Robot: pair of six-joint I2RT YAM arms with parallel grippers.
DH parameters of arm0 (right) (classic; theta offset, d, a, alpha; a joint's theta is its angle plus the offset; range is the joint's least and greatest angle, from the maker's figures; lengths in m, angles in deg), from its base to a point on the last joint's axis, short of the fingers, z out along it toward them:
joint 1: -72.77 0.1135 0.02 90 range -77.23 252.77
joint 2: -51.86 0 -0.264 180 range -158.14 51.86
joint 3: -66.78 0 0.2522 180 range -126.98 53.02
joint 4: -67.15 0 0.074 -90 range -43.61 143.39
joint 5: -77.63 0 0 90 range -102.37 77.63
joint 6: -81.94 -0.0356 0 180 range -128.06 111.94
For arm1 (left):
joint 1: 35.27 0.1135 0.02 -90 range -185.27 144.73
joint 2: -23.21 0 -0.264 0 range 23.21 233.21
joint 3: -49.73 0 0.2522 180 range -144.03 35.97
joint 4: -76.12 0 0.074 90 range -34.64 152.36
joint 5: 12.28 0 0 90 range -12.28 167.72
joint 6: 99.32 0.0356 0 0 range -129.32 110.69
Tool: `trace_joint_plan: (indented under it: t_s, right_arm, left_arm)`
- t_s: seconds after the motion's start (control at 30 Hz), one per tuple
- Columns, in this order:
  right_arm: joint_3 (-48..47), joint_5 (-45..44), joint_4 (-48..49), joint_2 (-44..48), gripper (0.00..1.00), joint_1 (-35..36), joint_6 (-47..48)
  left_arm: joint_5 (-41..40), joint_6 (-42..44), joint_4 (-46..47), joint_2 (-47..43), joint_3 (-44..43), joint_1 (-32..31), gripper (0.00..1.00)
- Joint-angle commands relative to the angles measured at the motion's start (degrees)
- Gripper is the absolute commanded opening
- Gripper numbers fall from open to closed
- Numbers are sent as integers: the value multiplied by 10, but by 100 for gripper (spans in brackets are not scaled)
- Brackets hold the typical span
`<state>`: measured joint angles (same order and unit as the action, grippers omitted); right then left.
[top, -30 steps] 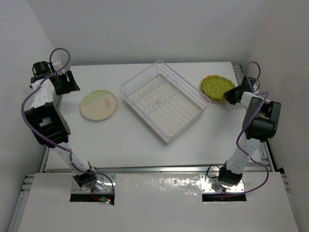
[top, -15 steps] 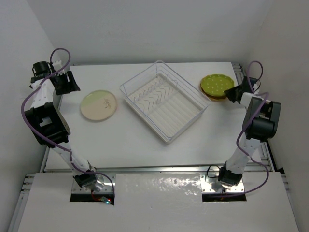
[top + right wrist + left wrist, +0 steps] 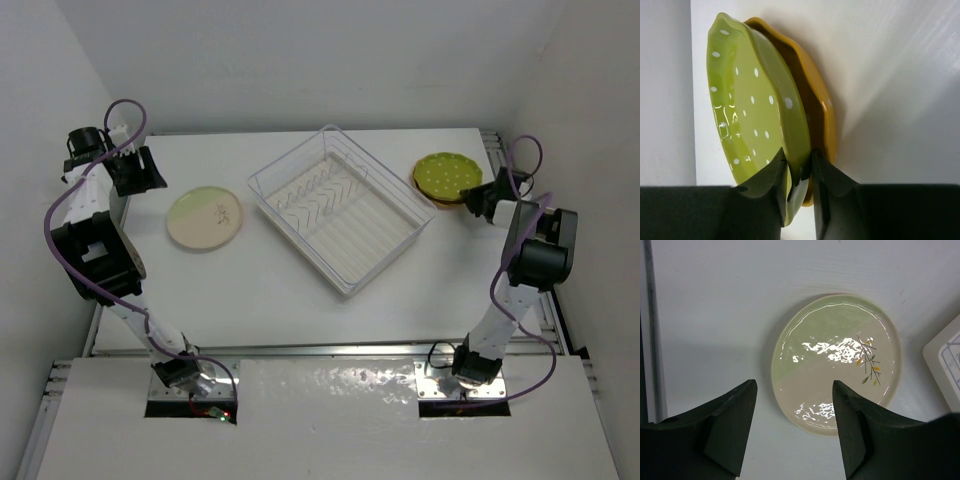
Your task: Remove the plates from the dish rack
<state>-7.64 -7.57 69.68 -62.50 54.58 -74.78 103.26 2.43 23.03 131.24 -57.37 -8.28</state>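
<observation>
The white wire dish rack (image 3: 340,210) stands mid-table and holds no plates. A pale green-and-cream plate (image 3: 204,218) lies flat left of it, also in the left wrist view (image 3: 836,362). My left gripper (image 3: 133,170) is open and empty, above the table just left of that plate (image 3: 794,390). My right gripper (image 3: 478,200) is shut on the rim of the olive-green dotted plate (image 3: 752,115), holding it over the orange-yellow plate (image 3: 815,100) at the table's far right (image 3: 447,177). The cream-and-pink plate is out of view.
White walls close in the table on the left, back and right. A metal rail (image 3: 495,150) runs along the table's right edge beside the stacked plates. The rack's corner (image 3: 945,365) shows at the right of the left wrist view.
My right gripper has moved the olive-green plate slightly back and left, over the orange-yellow plate. The left arm has not moved.
</observation>
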Motion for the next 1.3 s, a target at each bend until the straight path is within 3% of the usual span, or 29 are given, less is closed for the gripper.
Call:
trace_joint_plan:
  t_s: [0.0, 0.07, 0.17, 0.2, 0.27, 0.47, 0.63, 0.8, 1.0, 1.27]
  right_arm:
    - [-59, 2, -71, 19, 27, 9, 41]
    - [-72, -13, -127, 35, 38, 10, 47]
    - [-92, -30, -194, 50, 69, 13, 59]
    - [-105, -40, -209, 52, 84, 16, 65]
    - [-115, -44, -246, 54, 98, 17, 68]
    - [-140, -81, -317, 59, 99, 25, 76]
    - [-96, -109, -249, 78, 99, 31, 99]
    - [-105, -122, -273, 91, 98, 41, 142]
    - [39, -124, -115, 199, 99, 45, 224]
    - [187, -117, -21, 378, 99, 46, 383]
  left_arm:
    - [12, 5, 6, 1, -20, -4, 60]
    - [10, 6, 6, 2, -20, -4, 60]
    - [11, 5, 7, 5, -23, -4, 60]
    - [12, 4, 7, 6, -25, -4, 60]
    - [15, 4, 6, 10, -30, -3, 60]
    - [15, 6, 3, 16, -33, -4, 60]
    - [15, 9, 3, 14, -25, -4, 60]
    - [19, 8, 3, 12, -18, -4, 60]
    - [0, 32, 13, -13, 2, -4, 60]
    - [-1, 63, 11, -45, 12, -4, 60]
